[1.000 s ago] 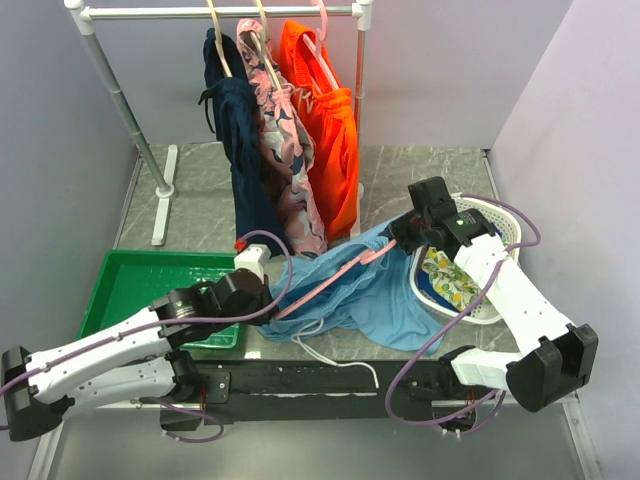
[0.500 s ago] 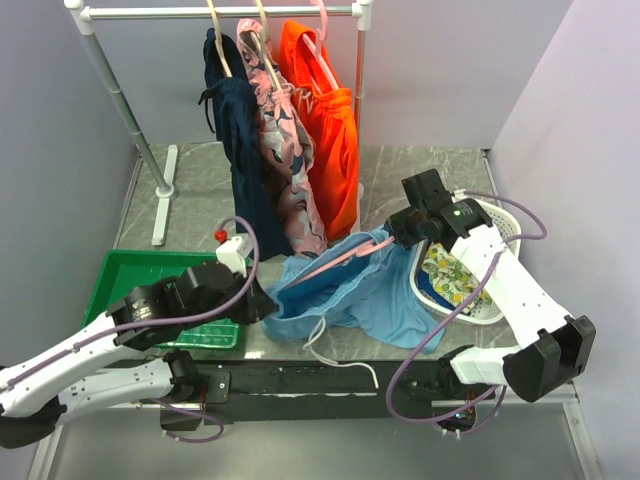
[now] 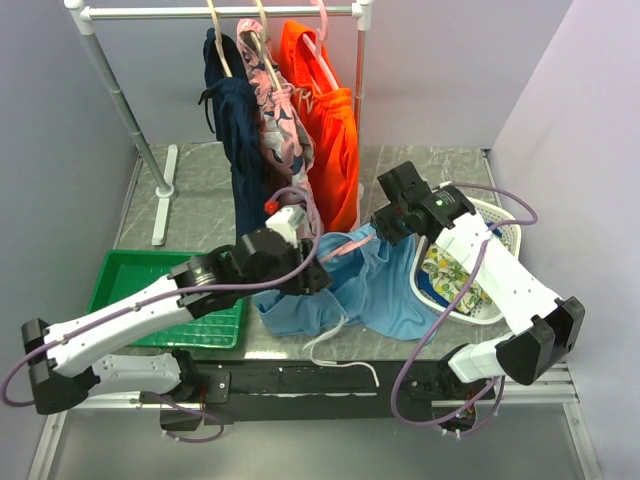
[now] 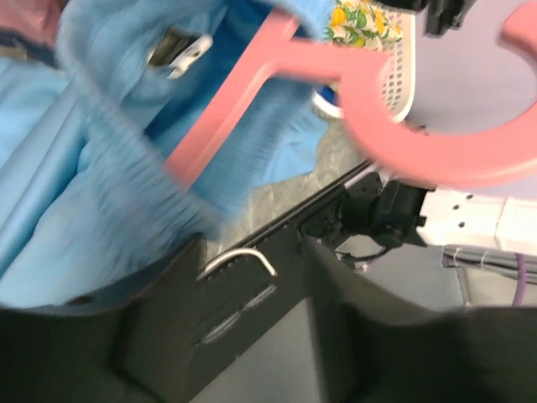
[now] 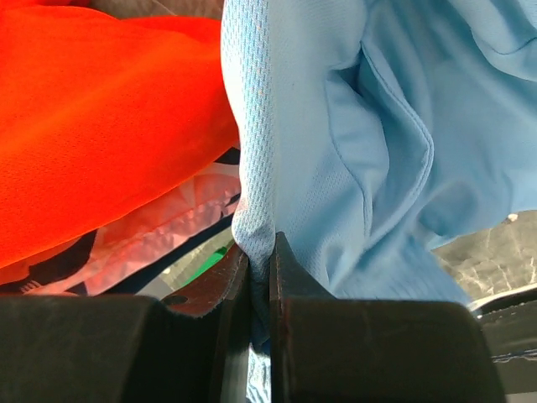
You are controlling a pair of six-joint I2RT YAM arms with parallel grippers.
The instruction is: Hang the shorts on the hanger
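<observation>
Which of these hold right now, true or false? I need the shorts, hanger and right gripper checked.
The right gripper pinches the light blue mesh shorts: true.
The thin pink plastic hanger hangs on the white rail: false; it is low over the grey table, one arm running into the shorts.
Orange shorts hang on that rail: true.
The blue shorts lie in the green plastic tray: false; they are over the table, right of the tray.

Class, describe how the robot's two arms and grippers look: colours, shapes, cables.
The left arm and right arm share white link shells, black joints and lilac cables looping alongside. The left gripper and right gripper are black; a white block with a red tip sits behind the left one.
</observation>
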